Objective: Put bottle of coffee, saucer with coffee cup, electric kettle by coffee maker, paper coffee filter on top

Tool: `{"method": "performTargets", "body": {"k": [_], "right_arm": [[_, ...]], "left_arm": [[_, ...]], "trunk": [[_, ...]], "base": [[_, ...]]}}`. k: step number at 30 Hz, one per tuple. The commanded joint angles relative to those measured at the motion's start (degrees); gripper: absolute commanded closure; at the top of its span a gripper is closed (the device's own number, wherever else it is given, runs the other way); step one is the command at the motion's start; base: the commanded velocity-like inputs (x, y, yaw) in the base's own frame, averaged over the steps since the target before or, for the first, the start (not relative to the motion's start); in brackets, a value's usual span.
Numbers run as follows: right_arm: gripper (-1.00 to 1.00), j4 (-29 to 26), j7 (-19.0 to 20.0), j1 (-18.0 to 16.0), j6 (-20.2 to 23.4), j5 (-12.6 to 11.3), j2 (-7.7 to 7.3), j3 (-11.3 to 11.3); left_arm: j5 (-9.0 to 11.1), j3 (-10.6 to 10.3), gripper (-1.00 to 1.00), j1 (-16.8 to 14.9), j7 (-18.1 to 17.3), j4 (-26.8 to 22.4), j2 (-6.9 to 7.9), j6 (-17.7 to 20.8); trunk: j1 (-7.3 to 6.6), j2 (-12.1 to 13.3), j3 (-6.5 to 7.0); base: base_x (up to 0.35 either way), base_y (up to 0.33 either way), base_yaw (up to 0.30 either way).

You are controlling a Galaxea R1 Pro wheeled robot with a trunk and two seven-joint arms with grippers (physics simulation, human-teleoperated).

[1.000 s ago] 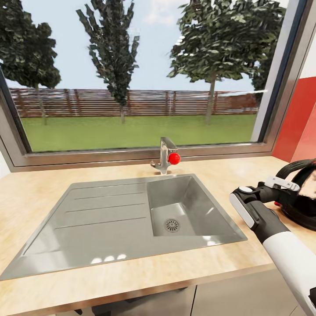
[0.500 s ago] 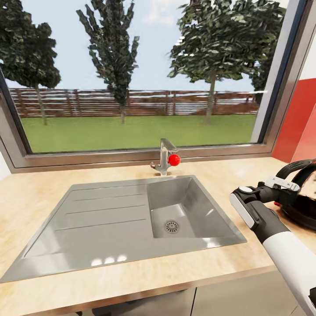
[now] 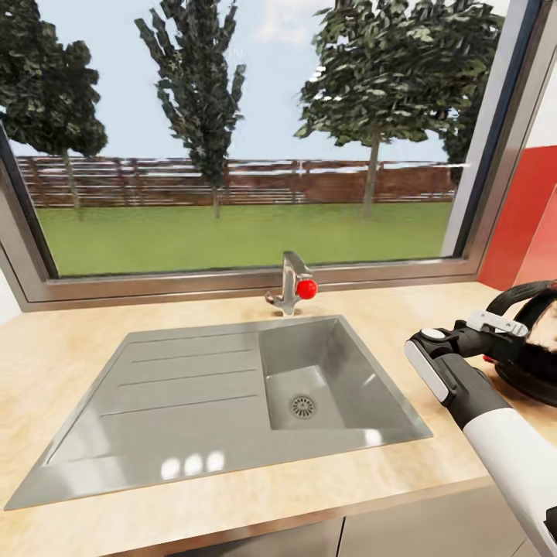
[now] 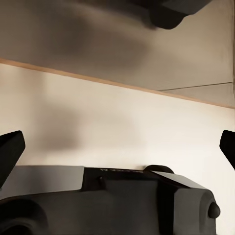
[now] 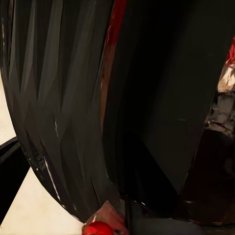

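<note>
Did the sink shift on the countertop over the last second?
No. The sink sits lower in the head view, but the faucet and window frame dropped with it: the camera moved.

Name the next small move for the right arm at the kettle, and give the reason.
Probably close the right gripper on the electric kettle handle, then lift slightly. The gripper sits right at the black loop handle at the countertop's right end, and the right wrist view shows the kettle's dark body very close. Whether the fingers already clamp it cannot be told.
</note>
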Motion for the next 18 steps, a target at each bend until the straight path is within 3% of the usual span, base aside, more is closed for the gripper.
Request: {"method": "performTargets", "body": {"k": [1, 7, 18], "right_arm": [[1.0, -0.23, -0.38, -0.07, 0.61, -0.35, -0.09, 0.28], [1.0, -1.5, -0.3, -0.25, 0.68, -0.32, -0.23, 0.28], [1.0, -6.99, 0.11, -0.51, 1.23, -0.37, -0.27, 0.33]], "left_arm": [[0.16, -0.31, -1.0, -0.01, -0.1, 0.04, 0.0, -0.41], [0.14, -0.31, -1.0, -0.02, -0.1, -0.01, 0.0, -0.41], [0.14, -0.31, -1.0, 0.0, -0.1, -0.03, 0.0, -0.41]], "trunk": [[-0.23, 0.38, 0.12], [-1.55, 2.79, 1.2], [-1.55, 2.79, 1.2]], "base": [[0.0, 0.0, 0.0], [0.0, 0.0, 0.0], [0.0, 0.0, 0.0]]}}
